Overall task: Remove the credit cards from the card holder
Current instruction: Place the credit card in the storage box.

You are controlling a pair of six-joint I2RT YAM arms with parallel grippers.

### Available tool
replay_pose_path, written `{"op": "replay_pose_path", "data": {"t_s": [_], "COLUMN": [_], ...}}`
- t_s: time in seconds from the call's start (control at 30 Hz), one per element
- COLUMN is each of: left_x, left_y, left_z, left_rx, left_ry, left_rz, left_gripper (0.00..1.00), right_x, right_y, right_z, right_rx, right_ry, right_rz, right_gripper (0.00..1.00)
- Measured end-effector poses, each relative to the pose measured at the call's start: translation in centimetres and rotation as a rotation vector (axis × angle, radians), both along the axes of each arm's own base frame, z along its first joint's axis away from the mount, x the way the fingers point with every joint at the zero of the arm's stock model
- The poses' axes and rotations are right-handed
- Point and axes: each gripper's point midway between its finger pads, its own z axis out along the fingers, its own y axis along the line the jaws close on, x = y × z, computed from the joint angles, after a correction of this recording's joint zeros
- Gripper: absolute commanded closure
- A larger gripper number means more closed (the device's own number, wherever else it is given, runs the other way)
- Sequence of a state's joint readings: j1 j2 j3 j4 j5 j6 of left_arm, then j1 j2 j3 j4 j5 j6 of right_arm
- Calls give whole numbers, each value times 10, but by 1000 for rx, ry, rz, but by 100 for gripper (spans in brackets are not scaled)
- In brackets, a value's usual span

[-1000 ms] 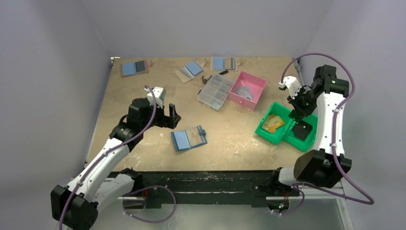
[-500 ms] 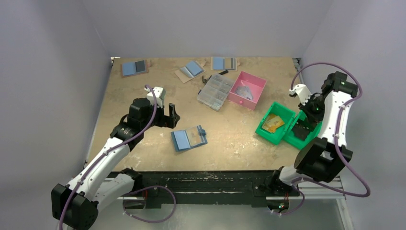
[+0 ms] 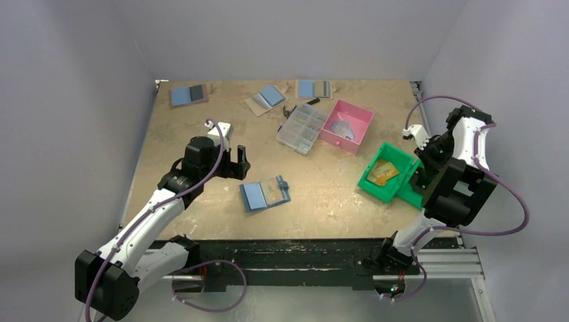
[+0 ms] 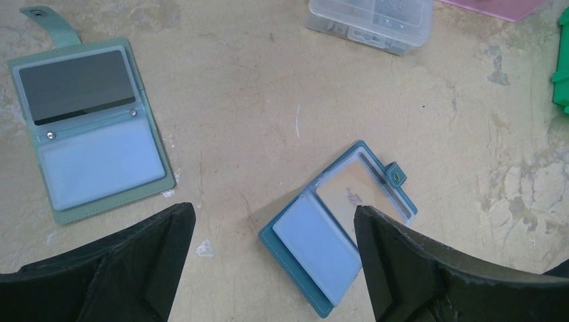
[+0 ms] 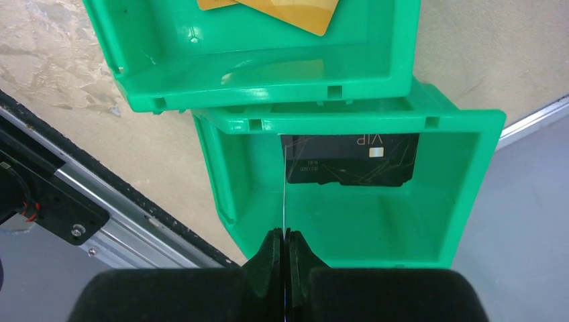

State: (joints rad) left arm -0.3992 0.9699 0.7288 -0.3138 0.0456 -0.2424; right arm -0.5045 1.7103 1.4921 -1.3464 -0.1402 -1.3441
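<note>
The card holder (image 3: 265, 194) lies open on the table, with one blue half and one paler half. In the left wrist view the card holder (image 4: 315, 248) has a dark teal edge and a tan card behind its clear pocket. My left gripper (image 3: 243, 163) is open and empty, hovering just left of and above the holder; its gripper (image 4: 270, 211) frames the holder's blue half. My right gripper (image 5: 284, 235) is shut on a thin credit card (image 5: 284, 188), seen edge-on, over the nearer green bin (image 5: 443, 201). A black VIP card (image 5: 349, 161) lies in that bin.
A second green bin (image 5: 255, 67) holds yellow cards (image 5: 288, 10). A pink bin (image 3: 347, 125) and a clear organiser box (image 3: 302, 127) stand mid-table. Other holders lie at the back (image 3: 188, 94), (image 3: 268, 98), (image 3: 313, 88). One with a black panel (image 4: 87, 134) lies near the left gripper.
The right arm has folded back and down to the right, bringing its gripper over the nearer green bin. The left arm has hardly moved.
</note>
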Motion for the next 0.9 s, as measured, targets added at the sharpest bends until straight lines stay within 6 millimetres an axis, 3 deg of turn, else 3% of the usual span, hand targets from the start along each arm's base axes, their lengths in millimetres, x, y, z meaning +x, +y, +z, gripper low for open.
{"op": "replay_pose_path", "data": {"t_s": [0.33,0.57,0.73,0.9], "left_x": [2,2,2,2], "left_y": [3,3,3,3], "left_z": [-5,-5,-5,-5], "left_rx": [11,11,12,12], "left_ry": [15,15,15,15], "left_rz": [14,14,14,14], "left_gripper": [4,4,4,3], "right_x": [7,14,29,49], "right_y": [2,-1,-18,-36], "right_z": [-20,-37,-38,-26], "right_rx": [51,59,-18,-103], "right_ry": [28,49,-2,-92], "right_rz": [4,-30,-97,-152], "right_gripper": [95,74,59,58]}}
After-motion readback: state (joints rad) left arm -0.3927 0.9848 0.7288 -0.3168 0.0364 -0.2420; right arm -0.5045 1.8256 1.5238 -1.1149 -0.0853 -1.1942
